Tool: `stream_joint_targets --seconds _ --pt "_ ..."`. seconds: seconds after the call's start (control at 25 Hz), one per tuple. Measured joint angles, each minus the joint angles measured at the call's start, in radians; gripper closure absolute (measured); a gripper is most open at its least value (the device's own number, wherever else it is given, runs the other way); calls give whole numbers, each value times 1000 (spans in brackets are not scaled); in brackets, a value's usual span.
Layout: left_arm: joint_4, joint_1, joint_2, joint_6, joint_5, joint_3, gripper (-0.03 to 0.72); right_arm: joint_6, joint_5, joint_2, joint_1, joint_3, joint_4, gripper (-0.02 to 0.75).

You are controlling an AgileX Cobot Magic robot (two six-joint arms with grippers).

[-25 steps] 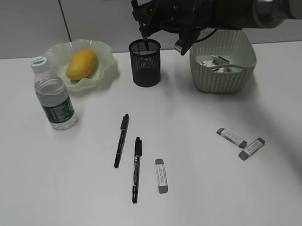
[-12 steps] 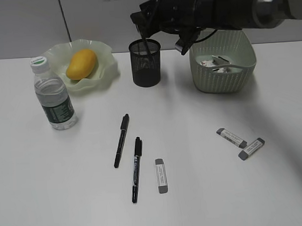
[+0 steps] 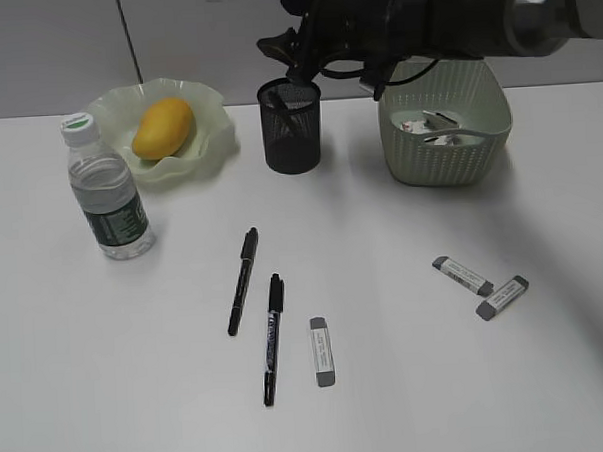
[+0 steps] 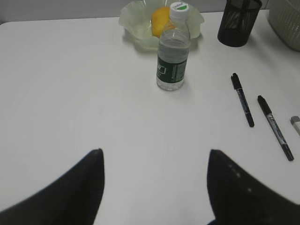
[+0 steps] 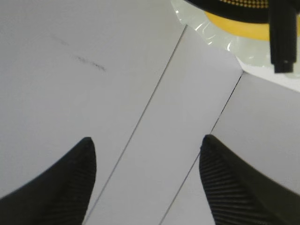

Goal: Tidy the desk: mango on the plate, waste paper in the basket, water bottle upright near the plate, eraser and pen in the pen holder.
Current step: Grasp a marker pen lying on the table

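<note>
My right gripper (image 3: pixel 291 38) hangs open just above the black mesh pen holder (image 3: pixel 293 136), with nothing between its jaws. A pen (image 3: pixel 287 106) leans inside the holder; its end (image 5: pixel 281 37) shows in the right wrist view. Two more pens (image 3: pixel 243 281) (image 3: pixel 272 337) and three erasers (image 3: pixel 322 351) (image 3: pixel 462 275) (image 3: pixel 503 297) lie on the desk (image 3: pixel 409 401). The mango (image 3: pixel 163 128) rests on the plate (image 3: pixel 211 110). Beside it the water bottle (image 3: pixel 106 189) stands upright. Waste paper (image 3: pixel 427 125) lies in the basket (image 3: pixel 449 159). My left gripper (image 4: pixel 154 152) is open over bare desk.
The grey panelled wall (image 3: pixel 193 41) runs just behind the plate, holder and basket. The right arm (image 3: pixel 453 19) stretches over the basket's back rim. In the left wrist view the bottle (image 4: pixel 173 51) stands ahead, the two pens (image 4: pixel 242 99) (image 4: pixel 275 133) to its right.
My right gripper has opened above the pen holder and let go of the pen, which has dropped into the holder. The gripper has turned slightly. The left gripper has not moved.
</note>
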Motion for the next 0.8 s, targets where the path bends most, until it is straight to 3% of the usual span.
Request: stream_joint_targets --seconds 0.32,0.6,0.72,0.8 --pt "0 0 0 0 0 0 169 -408 67 -22 -14 0 0 265" --pt "0 0 0 0 0 0 169 -955 219 -88 -14 -2 -3 287" --pt "0 0 0 0 0 0 169 -1122 282 -138 -14 -3 -89 288" --pt "0 0 0 0 0 0 169 -1174 314 -180 -14 -3 -242 290"
